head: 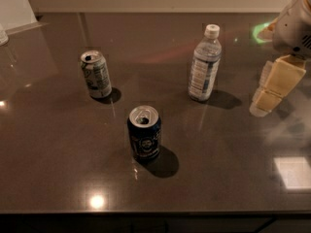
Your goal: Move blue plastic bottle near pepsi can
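Observation:
The blue plastic bottle [204, 66] stands upright at the back middle-right of the dark table [58, 169]; it is clear and ribbed, with a white cap and a pale label. The pepsi can [144, 132], dark navy with an opened silver top, stands upright nearer the front, left of and below the bottle. My gripper [273, 85], cream-coloured, hangs from the white arm at the right edge, to the right of the bottle and apart from it. It holds nothing.
A white-and-green can [95, 74] stands upright at the left, behind the pepsi can. A white panel [14, 6] leans at the back left corner. The table's front edge runs along the bottom.

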`<state>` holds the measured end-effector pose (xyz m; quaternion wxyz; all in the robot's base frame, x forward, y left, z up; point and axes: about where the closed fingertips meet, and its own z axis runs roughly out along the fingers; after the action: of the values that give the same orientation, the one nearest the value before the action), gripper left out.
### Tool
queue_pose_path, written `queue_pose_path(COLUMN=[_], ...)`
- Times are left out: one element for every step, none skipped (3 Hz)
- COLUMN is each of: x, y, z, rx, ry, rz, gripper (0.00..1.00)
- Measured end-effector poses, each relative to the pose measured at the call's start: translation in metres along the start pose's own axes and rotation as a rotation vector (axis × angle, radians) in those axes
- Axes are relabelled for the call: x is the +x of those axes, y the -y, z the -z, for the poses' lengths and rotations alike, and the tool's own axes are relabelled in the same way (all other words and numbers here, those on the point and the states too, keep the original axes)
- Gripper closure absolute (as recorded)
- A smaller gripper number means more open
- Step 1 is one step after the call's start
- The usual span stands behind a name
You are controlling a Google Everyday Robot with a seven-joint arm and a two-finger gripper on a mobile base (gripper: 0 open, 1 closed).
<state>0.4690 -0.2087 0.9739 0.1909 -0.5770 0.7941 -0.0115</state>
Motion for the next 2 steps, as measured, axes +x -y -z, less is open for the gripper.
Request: queue_pose_path(x=[-0.017, -0.028], y=[0.027, 0.048], z=[-0.015, -0.026], rx=[0.003, 0.019], ry=[0.083, 0.152], rz=[-0.064, -0.107], gripper=[0.00, 0.00])
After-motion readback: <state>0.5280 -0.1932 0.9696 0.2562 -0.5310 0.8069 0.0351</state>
